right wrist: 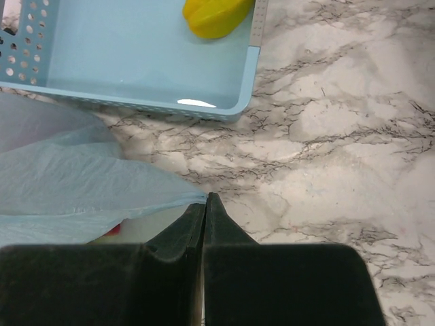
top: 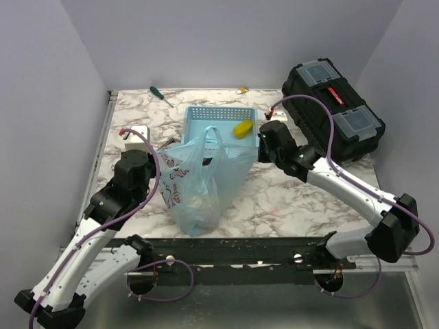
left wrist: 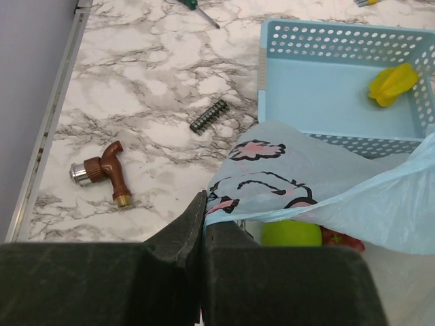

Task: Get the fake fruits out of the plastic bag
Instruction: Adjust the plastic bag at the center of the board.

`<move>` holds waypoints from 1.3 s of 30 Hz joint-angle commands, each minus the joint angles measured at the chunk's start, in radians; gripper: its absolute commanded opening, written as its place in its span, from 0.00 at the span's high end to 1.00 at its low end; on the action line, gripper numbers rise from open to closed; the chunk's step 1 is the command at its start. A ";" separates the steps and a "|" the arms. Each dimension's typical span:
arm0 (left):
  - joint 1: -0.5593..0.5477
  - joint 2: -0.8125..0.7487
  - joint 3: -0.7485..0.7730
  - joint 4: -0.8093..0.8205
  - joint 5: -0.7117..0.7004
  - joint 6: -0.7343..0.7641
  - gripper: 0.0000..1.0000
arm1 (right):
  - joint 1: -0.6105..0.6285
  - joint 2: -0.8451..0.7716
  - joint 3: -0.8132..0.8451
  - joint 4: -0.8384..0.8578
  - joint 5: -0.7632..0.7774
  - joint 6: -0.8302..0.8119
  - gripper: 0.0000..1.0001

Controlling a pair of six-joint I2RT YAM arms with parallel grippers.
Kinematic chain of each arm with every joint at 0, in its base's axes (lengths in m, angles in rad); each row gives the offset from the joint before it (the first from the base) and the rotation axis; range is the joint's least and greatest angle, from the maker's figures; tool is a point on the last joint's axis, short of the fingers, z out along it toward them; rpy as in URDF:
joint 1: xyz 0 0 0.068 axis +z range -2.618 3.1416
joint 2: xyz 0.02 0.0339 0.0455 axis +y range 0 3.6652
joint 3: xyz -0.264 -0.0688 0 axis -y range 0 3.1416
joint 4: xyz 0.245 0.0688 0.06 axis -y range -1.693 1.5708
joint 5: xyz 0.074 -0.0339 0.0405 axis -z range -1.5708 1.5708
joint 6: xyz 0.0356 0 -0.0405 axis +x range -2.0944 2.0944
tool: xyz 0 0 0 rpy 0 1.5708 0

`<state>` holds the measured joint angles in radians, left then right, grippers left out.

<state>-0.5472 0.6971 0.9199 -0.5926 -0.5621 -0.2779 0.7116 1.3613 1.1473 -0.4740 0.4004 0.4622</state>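
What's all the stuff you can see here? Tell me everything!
bag: one, light blue with pink print, middle of the table
basket: one, light blue, behind the bag
yellow fruit: one, yellow, in the basket
apple: one, green, inside the bag
red fruit: one showing, red, inside the bag beside the apple
screwdriver: one, green handle, back left
toolbox: one, black, back right
tap: one, brown and silver, left of the bag
table: one, white-grey marble
left pincer: one, black, shut on the bag's left edge
right pincer: one, black, shut on the bag's right edge
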 commanded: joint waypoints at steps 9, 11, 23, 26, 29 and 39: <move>0.012 -0.028 0.005 0.030 0.291 -0.001 1.00 | -0.009 -0.057 0.157 -0.140 -0.298 -0.073 0.55; 0.012 -0.028 0.008 0.027 0.305 -0.001 1.00 | -0.009 -0.087 0.180 -0.131 -0.349 -0.089 0.45; 0.012 -0.016 0.020 0.024 0.375 -0.007 1.00 | -0.009 -0.086 0.183 0.242 -0.953 -0.269 0.09; 0.012 -0.016 0.015 0.018 0.388 -0.013 1.00 | -0.009 -0.046 0.204 0.343 -1.085 -0.219 0.08; 0.012 -0.010 0.011 0.023 0.397 -0.030 1.00 | -0.009 -0.003 0.228 0.411 -1.231 -0.160 0.14; 0.013 0.114 0.084 0.031 0.280 -0.195 1.00 | 0.232 -0.021 0.114 0.407 -1.210 -0.069 0.96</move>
<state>-0.5423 0.7696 0.9508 -0.5739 -0.2264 -0.3923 0.8173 1.3491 1.2800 0.0189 -0.8566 0.4187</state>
